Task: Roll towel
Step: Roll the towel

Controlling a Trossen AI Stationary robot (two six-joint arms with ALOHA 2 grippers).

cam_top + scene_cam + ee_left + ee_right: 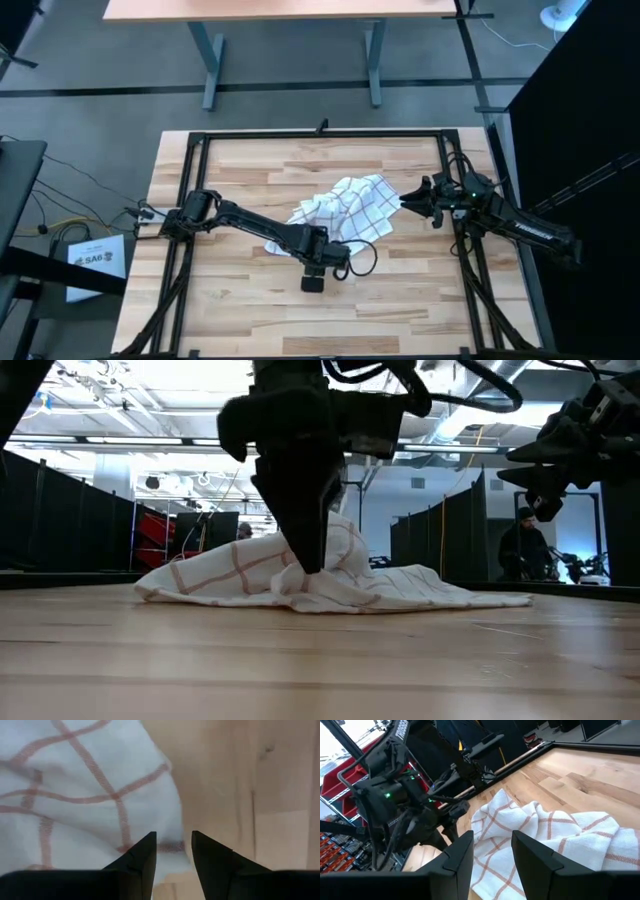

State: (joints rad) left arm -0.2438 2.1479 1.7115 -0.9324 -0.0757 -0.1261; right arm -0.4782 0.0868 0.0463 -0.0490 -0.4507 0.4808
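The white towel with reddish-brown grid lines lies crumpled in a heap at the middle of the wooden table; it also shows in the low view. My left gripper points down at the towel's near edge, slightly open, one fingertip over cloth and the other over bare wood. In the low view its fingers reach down into the heap. My right gripper is slightly open and empty, raised above the table just right of the towel, pointing at it. My left gripper comes at the towel's near edge from above, pointing down, with the edge lying between its two fingertips. I cannot tell whether the fingers touch the cloth. The towel rests on the table.
A black metal frame runs round the tabletop. A dark cable loop hangs by my left wrist. Bare wood lies near and left of the towel. A person stands in the room far behind the table.
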